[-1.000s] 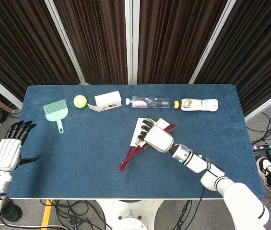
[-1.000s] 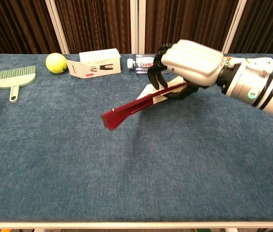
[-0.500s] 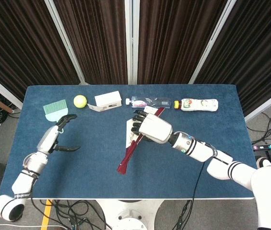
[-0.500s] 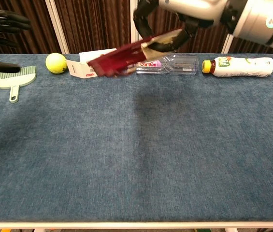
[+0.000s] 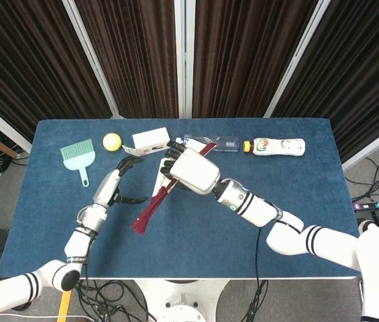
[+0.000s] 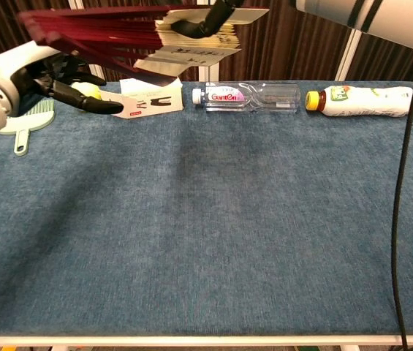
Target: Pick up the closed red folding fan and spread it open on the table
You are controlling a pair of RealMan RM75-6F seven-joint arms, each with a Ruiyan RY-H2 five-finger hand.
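Red folding fan, gripped aloft by the right hand, slants toward the left hand, fingers spread.

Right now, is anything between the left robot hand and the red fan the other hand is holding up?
Nothing visible. The left robot hand is open in the air just beside the red fan, which the right robot hand holds above the table; the gap between them looks clear.
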